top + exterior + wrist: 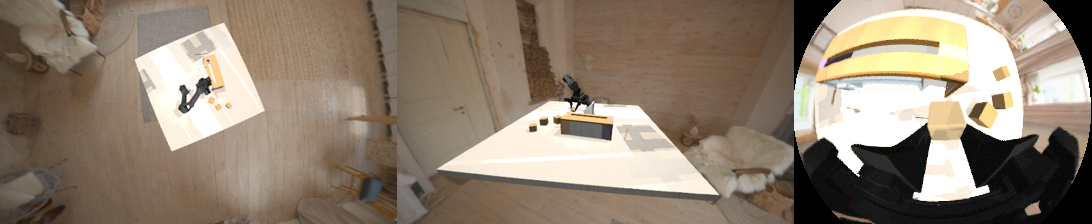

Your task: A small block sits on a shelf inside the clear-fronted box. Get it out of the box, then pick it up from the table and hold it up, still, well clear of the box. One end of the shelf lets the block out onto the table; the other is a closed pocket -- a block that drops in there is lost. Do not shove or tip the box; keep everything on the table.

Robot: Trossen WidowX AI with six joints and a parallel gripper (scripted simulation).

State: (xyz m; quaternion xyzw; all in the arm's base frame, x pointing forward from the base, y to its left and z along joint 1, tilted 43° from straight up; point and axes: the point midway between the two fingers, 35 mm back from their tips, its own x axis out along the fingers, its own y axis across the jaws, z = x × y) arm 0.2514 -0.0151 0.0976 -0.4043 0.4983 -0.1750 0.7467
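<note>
My gripper (573, 109) (944, 123) is shut on a small tan block (946, 118), which sits between the fingertips. The block looks raised off the table, but its exact height is hard to tell. The orange-topped box (217, 71) (587, 120) (894, 36) stands upright on the table (245, 95) (524, 172), with a long slot in its top. One end has a dark purple section (607, 132). In the wrist view the box lies beyond the held block, to the upper left. The inside of the shelf is mostly hidden.
Three loose orange-brown cubes lie past the box's end away from the purple section: one (211, 100) (557, 119) (983, 115), another (218, 107) (543, 121) (1002, 101) and a third (228, 105) (533, 127) (1001, 73). A thin stick (201, 54) (626, 133) lies near the purple end.
</note>
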